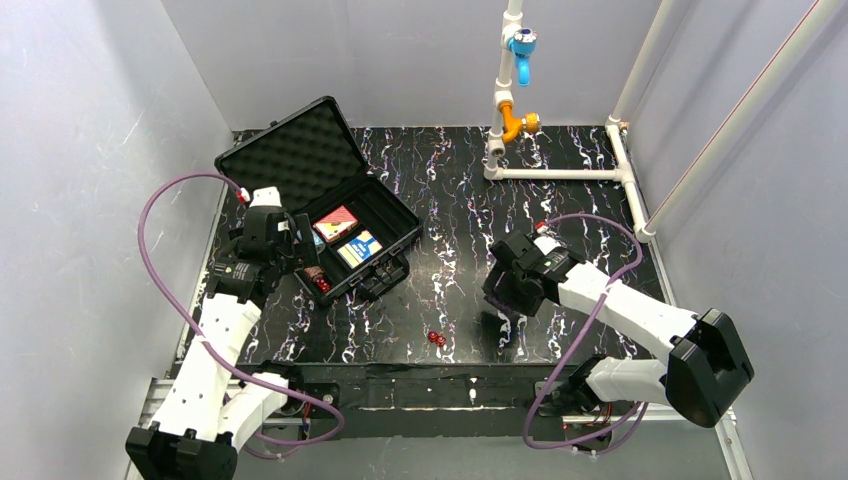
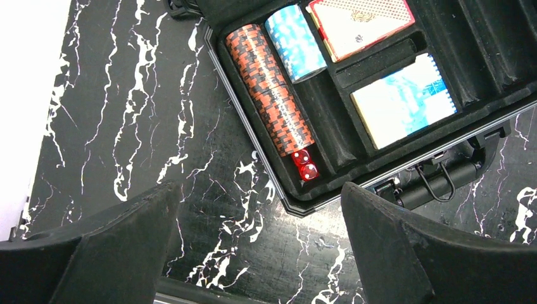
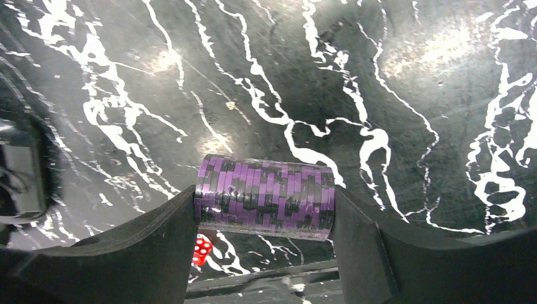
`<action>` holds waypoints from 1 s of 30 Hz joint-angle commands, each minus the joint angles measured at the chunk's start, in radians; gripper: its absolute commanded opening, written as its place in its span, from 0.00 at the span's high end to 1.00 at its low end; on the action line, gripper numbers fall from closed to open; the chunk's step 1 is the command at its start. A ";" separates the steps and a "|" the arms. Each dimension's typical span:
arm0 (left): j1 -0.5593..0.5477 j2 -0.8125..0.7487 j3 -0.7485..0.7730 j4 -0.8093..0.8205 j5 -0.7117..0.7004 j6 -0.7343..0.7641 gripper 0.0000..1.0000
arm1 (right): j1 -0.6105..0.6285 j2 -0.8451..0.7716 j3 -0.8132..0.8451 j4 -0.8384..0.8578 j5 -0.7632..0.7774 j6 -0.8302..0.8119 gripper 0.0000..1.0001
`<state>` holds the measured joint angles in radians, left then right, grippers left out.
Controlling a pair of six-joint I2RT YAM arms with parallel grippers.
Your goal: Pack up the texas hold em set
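The black case [image 1: 295, 150] lies open at the left, its foam lid tipped back. It holds a red card box [image 2: 361, 22], a blue card box [image 2: 404, 101], a brown chip stack [image 2: 269, 88], a blue chip stack [image 2: 295, 41] and two red dice [image 2: 305, 164]. My left gripper [image 2: 259, 247] is open and empty just above the case's near corner [image 2: 329, 202]. My right gripper [image 3: 265, 212] is shut on a purple chip stack [image 3: 265, 197], held on its side above the table at centre right [image 1: 505, 300]. Two more red dice [image 1: 436, 339] lie on the table, left of the right gripper.
A white pipe frame [image 1: 560, 174] with blue and orange fittings stands at the back right. Grey walls close in the black marbled table [image 1: 440, 200] on three sides. The table's front edge [image 1: 420, 375] runs just in front of the loose dice.
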<state>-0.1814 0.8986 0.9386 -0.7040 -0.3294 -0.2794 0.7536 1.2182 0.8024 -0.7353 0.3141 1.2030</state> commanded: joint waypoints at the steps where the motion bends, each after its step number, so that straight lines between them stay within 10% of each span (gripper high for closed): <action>1: 0.000 -0.040 -0.010 -0.003 -0.053 0.007 0.02 | -0.002 -0.009 0.093 0.089 0.032 -0.010 0.99; 30: 0.001 -0.189 -0.032 0.031 -0.169 -0.018 0.02 | 0.083 0.273 0.400 0.455 -0.102 -0.012 0.99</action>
<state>-0.1814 0.7242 0.9226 -0.6815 -0.4511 -0.2916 0.8093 1.4658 1.1076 -0.4145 0.2474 1.1782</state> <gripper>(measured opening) 0.983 0.765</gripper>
